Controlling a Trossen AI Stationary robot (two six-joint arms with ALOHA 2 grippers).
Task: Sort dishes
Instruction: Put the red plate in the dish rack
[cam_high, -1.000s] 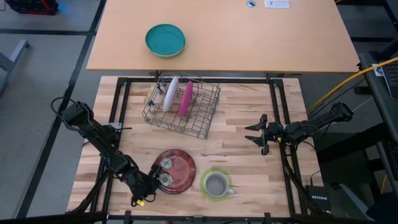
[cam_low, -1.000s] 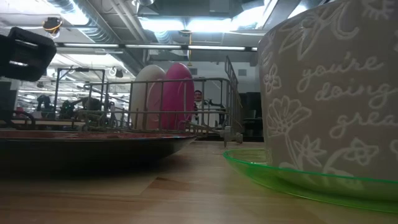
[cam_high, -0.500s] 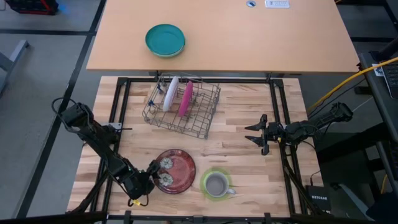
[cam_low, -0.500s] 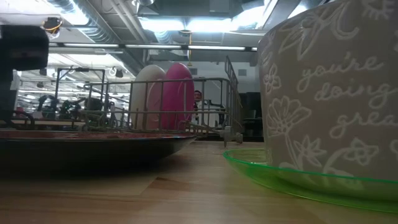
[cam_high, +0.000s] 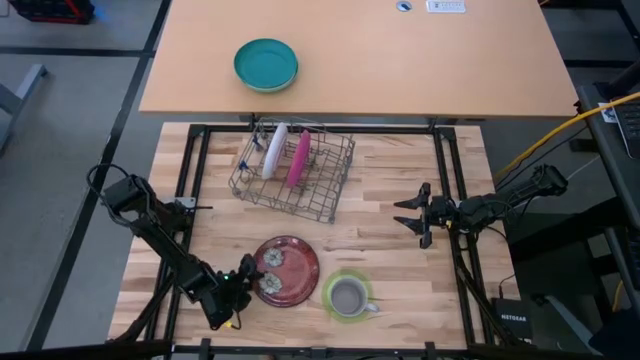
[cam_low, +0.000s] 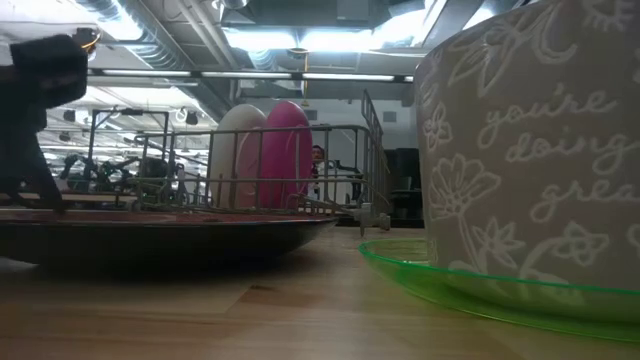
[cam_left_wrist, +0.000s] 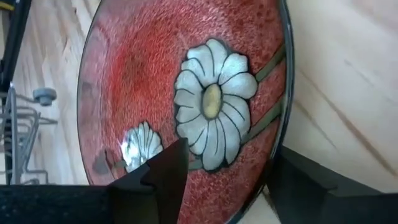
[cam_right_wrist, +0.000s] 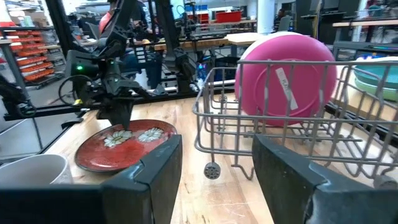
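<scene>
high view: left claw (cam_high: 246, 284) fingers apart, straddling the near-left rim of the red flowered plate (cam_high: 288, 271) lying flat on the counter (cam_high: 390, 225). right claw (cam_high: 414, 214) apart, idle at the right. white plate (cam_high: 275, 148) and magenta plate (cam_high: 298, 158) upright in the wire rack (cam_high: 330, 172); grey mug (cam_high: 348, 297) sits on the green saucer (cam_high: 330, 292).

The left arm reaches low along the table's left side toward the near edge, its end effector (cam_high: 252, 281) spread wide (fingers level with the tabletop). The right arm waits near the right edge, its end effector (cam_high: 408, 215) also spread.
</scene>
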